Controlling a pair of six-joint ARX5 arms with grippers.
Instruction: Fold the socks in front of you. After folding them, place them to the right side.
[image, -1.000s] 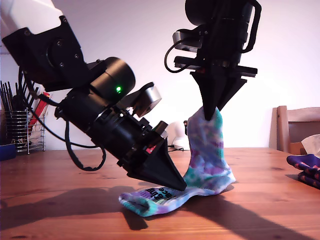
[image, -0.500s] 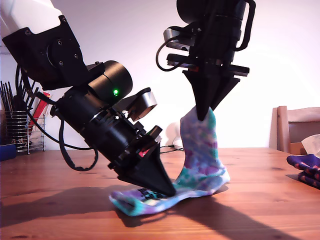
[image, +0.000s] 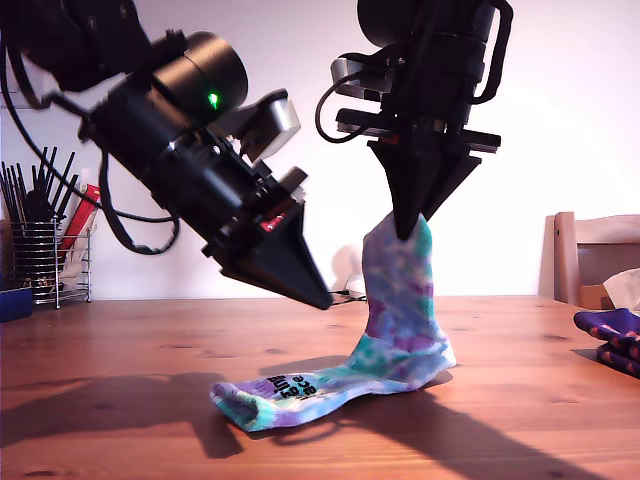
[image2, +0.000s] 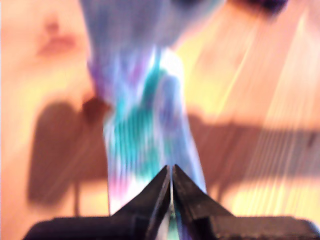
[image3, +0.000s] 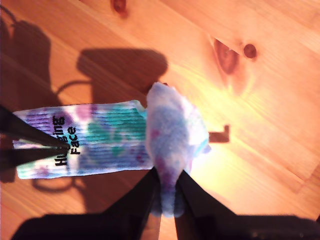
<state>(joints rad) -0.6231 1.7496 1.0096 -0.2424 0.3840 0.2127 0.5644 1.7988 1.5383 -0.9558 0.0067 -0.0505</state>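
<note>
The pastel tie-dye sock (image: 400, 300) hangs by one end from my second gripper (image: 408, 232), which is shut on it above the table. The sock's other end, with black lettering, lies flat on the wood (image3: 100, 140). In the second wrist view the fingers (image3: 168, 200) pinch the bunched fabric. My first gripper (image: 320, 300) hovers over the lettered end, towards the exterior view's left, shut to a point and clear of the sock. Its wrist view is blurred, with the sock (image2: 145, 115) beyond the shut jaws (image2: 171, 172). A dark navy-purple patterned sock (image: 612, 335) lies at the exterior view's right edge.
The wooden table (image: 120, 340) spreads under everything. A wire rack of dark utensils (image: 40, 250) and a blue container (image: 12, 300) stand at the exterior view's far left. A wooden chair back (image: 595, 255) rises behind the table at the exterior view's right.
My first gripper has lifted off the sock's lettered end, up and towards the exterior view's left. The second gripper shifted slightly that way too, dragging the sock along.
</note>
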